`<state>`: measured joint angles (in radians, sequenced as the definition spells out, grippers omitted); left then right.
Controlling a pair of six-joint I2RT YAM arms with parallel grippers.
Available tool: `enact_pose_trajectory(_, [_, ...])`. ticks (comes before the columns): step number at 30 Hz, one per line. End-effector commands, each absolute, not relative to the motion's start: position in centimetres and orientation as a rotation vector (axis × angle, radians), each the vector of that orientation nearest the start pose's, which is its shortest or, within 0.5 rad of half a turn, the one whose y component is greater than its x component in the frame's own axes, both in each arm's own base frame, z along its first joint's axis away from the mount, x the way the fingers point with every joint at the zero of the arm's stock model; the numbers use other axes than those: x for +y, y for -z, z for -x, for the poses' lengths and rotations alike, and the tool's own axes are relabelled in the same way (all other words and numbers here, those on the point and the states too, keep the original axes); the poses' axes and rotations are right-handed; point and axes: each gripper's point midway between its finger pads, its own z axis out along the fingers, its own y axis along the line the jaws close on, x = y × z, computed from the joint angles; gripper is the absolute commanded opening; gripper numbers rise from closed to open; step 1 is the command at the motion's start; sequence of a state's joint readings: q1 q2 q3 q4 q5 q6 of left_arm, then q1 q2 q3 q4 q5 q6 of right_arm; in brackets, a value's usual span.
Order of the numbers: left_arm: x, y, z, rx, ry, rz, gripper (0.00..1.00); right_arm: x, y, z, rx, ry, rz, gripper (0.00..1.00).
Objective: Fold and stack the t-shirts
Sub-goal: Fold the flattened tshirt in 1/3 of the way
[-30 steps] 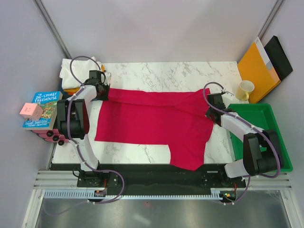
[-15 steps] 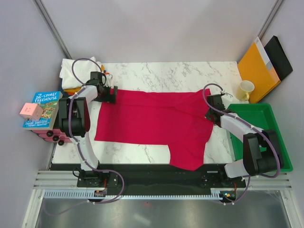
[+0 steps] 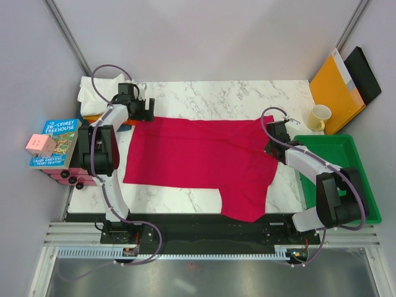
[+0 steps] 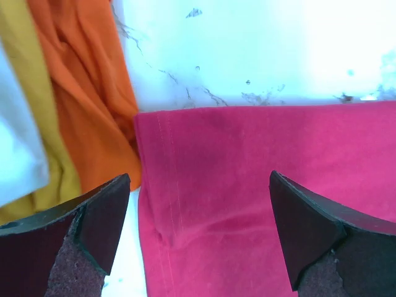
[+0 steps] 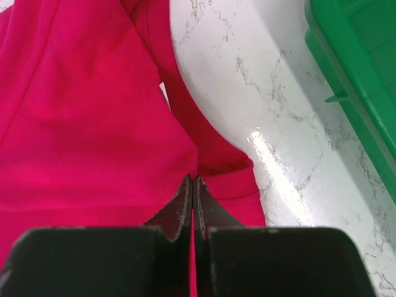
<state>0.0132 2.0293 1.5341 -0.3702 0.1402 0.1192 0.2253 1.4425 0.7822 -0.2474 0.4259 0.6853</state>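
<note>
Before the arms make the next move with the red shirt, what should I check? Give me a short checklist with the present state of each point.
1. The left gripper is open: ok.
2. The red shirt has its corner below that gripper: ok.
3. The orange shirt is clear of the left gripper: cannot tell; it lies against the red shirt.
4. The right gripper is shut on the red shirt: ok.
5. The tray is apart from the right gripper: ok.

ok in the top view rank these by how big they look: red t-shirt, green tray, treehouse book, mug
1. red t-shirt, by far the largest
2. green tray
3. treehouse book
4. mug, clearly the smallest
</note>
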Motion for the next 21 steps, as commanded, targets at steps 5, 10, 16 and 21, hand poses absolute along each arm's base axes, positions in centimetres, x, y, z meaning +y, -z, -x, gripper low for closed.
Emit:
enact_pose_trajectory(5, [-1.1, -3.5, -52.1, 2.502, 0.111, -0.137, 1.00, 3.5, -6.5, -36.0, 2.246, 0.099, -0.707, 0.17])
enact_pose_trajectory(10, [-1.2, -3.9, -52.1, 2.498, 0.120, -0.134, 0.99, 4.3, -8.4, -37.4, 2.207, 0.072, -0.656, 0.50])
enact_pose_trajectory(16, [-1.9, -7.2, -52.5, 2.422, 0.154, -0.130, 1.00, 6.3, -12.4, -39.1, 2.168, 0.035, -0.543, 0.70])
enact_pose_trajectory(21, [-3.0, -8.9, -51.9, 2.390, 0.239, -0.111, 0.99, 10.2, -12.2, -39.0, 2.240, -0.049, -0.415, 0.64])
